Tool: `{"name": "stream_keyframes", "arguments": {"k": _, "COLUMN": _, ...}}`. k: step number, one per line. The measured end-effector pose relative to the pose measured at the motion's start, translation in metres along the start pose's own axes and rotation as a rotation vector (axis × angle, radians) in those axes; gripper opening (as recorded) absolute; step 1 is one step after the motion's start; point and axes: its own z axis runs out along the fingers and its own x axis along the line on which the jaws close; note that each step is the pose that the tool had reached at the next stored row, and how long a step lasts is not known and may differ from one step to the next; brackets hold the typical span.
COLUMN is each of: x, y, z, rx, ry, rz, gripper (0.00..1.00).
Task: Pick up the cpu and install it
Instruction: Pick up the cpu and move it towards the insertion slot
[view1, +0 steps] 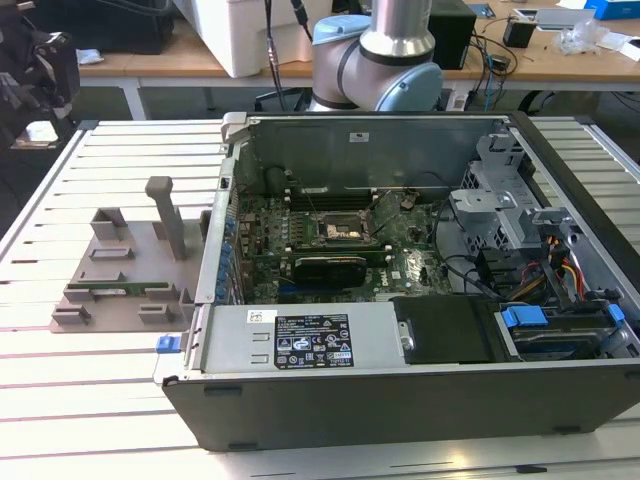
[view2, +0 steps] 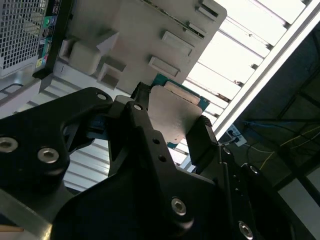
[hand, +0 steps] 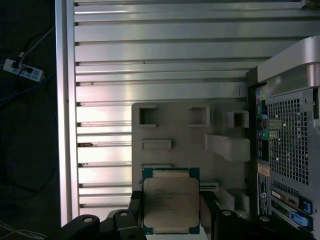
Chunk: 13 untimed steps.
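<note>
The cpu (hand: 170, 197), a small square chip with a silvery top and a thin green rim, sits between my two black fingers in both wrist views. My gripper (hand: 170, 215) is shut on its opposite edges and holds it in the air above the grey fixture plate (hand: 175, 130). In the second wrist view the cpu (view2: 175, 112) shows its flat face between the fingertips (view2: 202, 140). The black socket (view1: 345, 232) with its metal frame lies on the motherboard (view1: 400, 270) inside the open computer case (view1: 400, 380).
The grey fixture plate (view1: 120, 290) lies on the slatted metal table (view1: 100, 400) at the exterior view's left, with raised blocks, a tall post (view1: 165, 215) and a green memory stick (view1: 110, 292). The case wall (view1: 225, 200) stands beside it. The arm's base (view1: 380, 50) rises behind the case.
</note>
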Motion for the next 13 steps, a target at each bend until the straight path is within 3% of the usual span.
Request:
{"name": "stream_keyframes", "arguments": {"k": 7, "x": -0.0348, "y": 0.0011, "z": 0.0003, "rx": 0.0, "ry": 0.0, "rz": 0.0, "gripper": 0.54}}
{"name": "stream_keyframes", "arguments": {"k": 11, "x": -0.049, "y": 0.0014, "z": 0.0004, "rx": 0.0, "ry": -0.0001, "rz": 0.0, "gripper": 0.54}}
{"name": "stream_keyframes", "arguments": {"k": 13, "x": -0.0652, "y": 0.002, "z": 0.0005, "rx": 0.0, "ry": 0.0, "rz": 0.0, "gripper": 0.54}}
